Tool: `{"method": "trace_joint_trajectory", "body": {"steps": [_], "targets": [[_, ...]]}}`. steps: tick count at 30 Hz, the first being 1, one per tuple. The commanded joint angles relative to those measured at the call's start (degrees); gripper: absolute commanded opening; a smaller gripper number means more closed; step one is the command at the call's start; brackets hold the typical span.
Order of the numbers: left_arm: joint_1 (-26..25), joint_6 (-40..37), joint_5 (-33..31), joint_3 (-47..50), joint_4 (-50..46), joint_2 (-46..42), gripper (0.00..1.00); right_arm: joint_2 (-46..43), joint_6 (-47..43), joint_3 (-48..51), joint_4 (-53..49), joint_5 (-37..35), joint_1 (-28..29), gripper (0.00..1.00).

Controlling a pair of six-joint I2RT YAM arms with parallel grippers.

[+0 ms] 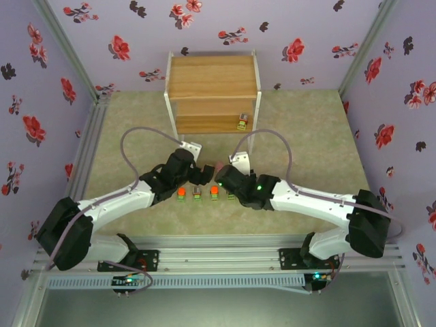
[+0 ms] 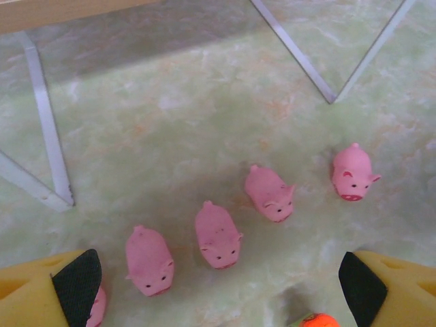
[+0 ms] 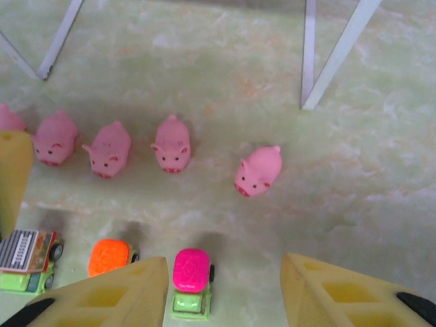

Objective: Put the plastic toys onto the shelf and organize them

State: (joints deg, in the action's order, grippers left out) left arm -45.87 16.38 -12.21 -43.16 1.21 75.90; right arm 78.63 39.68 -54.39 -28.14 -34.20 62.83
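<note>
Now | left gripper (image 2: 219,285) wide open, empty, over pigs (image 2: 218,235) | right gripper (image 3: 221,272) part-open, empty, pink-top car (image 3: 191,270) on table well below fingers | one car (image 1: 242,122) on shelf (image 1: 212,75) lower tier | rest on table (image 1: 306,136)

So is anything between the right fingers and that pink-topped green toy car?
Nothing visible does. The small plastic toy car with a pink top and green base sits on the table, well below the open right fingers.
</note>
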Motion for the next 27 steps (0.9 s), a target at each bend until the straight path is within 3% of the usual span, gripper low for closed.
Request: {"method": "trace_joint_trajectory", "body": {"steps": [1, 9, 14, 27], "targets": [[0.2, 0.8, 3.1, -2.7, -1.3, 2.1, 0.95, -0.9, 3.8, 1.9, 1.0, 0.0, 1.6, 0.27], [0.5, 1.3, 3.9, -5.1, -3.7, 5.9, 0.94, 2.0, 7.8, 4.5, 3.4, 0.5, 4.6, 0.28], [0.9, 1.5, 3.9, -5.2, -4.0, 6.1, 0.94, 3.4, 10.1, 6.9, 5.6, 0.4, 5.3, 0.36], [2.0, 2.4, 3.8, -4.5, -3.5, 5.7, 0.94, 8.9, 11.8, 10.3, 12.7, 0.6, 5.3, 0.36]]}}
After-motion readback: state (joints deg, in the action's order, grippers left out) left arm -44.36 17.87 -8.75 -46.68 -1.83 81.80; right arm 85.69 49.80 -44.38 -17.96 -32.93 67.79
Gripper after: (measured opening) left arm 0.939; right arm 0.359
